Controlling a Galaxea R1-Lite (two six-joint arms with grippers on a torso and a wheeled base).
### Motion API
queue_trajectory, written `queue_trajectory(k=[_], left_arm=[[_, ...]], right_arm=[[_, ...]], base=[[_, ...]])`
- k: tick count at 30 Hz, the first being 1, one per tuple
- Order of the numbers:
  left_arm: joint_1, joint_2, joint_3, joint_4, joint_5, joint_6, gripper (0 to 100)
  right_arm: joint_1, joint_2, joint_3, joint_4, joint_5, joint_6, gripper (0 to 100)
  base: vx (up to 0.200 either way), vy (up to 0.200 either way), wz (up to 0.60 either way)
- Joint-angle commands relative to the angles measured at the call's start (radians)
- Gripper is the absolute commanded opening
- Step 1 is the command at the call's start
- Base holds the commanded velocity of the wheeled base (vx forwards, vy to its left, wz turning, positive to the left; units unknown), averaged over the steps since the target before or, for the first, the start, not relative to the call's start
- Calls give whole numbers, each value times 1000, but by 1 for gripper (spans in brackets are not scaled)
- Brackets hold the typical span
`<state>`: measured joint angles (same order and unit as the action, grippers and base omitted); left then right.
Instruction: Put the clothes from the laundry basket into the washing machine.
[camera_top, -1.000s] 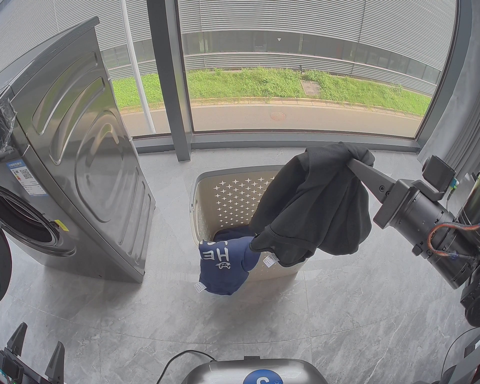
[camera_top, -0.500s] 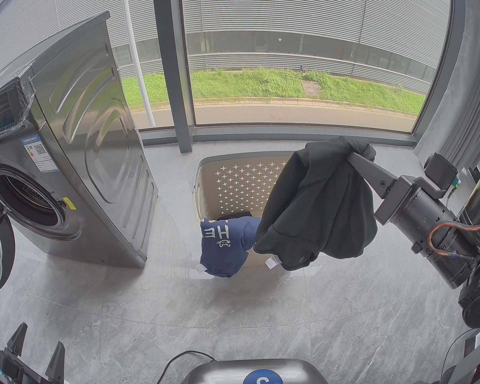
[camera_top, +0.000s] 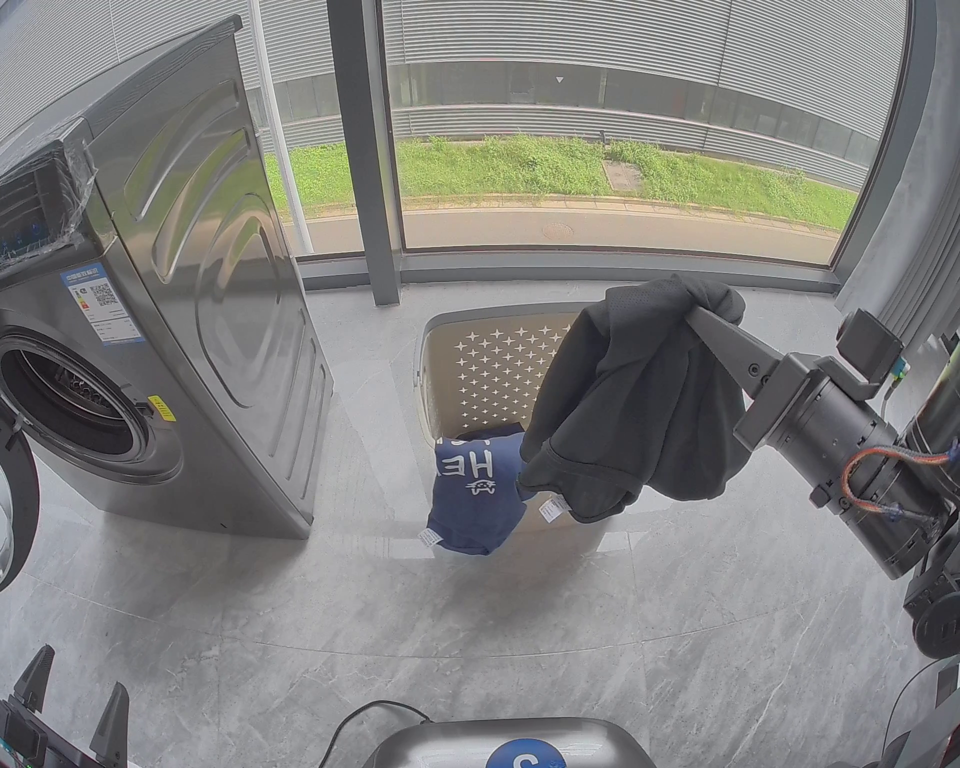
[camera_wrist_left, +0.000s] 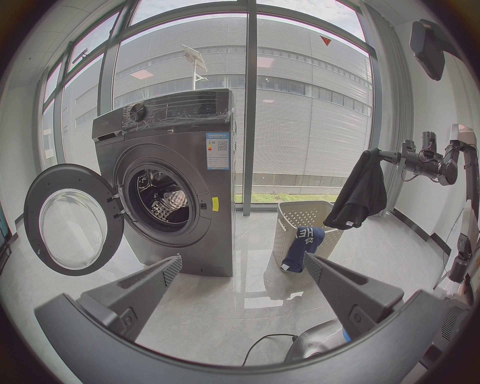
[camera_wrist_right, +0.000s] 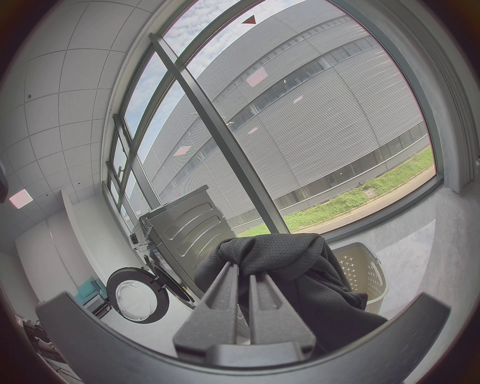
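Right claw (camera_top: 697, 318) is clamped on the black garment (camera_top: 630, 420). The washing machine opening (camera_top: 70, 405) lies well to its left, past the laundry basket (camera_top: 490, 370).

Bare floor (camera_top: 300, 620) lies open toward the drum mouth (camera_top: 70, 405) at ten o'clock, its swung-out door (camera_wrist_left: 74, 220) flanking at nine, while the laundry basket (camera_top: 430, 345) and hanging black garment (camera_top: 630, 400) block twelve to one.
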<state>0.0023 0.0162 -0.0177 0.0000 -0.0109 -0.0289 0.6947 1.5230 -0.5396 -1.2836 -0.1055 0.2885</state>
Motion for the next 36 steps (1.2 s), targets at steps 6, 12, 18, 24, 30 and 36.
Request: queue_trajectory(k=[6, 12, 18, 24, 30, 36], left_arm=[[1, -12, 15, 0, 0, 0, 100], [1, -12, 15, 0, 0, 0, 100], [1, -12, 15, 0, 0, 0, 100], [1, -12, 15, 0, 0, 0, 100], [1, -12, 15, 0, 0, 1, 100], [1, -12, 15, 0, -1, 3, 100]], right_arm=[[2, 3, 1, -2, 1, 0, 0], [2, 3, 1, -3, 1, -2, 0], [0, 2, 1, -3, 1, -3, 0], [0, 0, 3, -3, 0, -3, 0], [0, 0, 3, -3, 0, -3, 0], [0, 0, 6, -3, 0, -2, 0]], base=[[0, 200, 0], [0, 200, 0], [0, 200, 0], [0, 200, 0], [0, 133, 0], [-67, 0, 0]])
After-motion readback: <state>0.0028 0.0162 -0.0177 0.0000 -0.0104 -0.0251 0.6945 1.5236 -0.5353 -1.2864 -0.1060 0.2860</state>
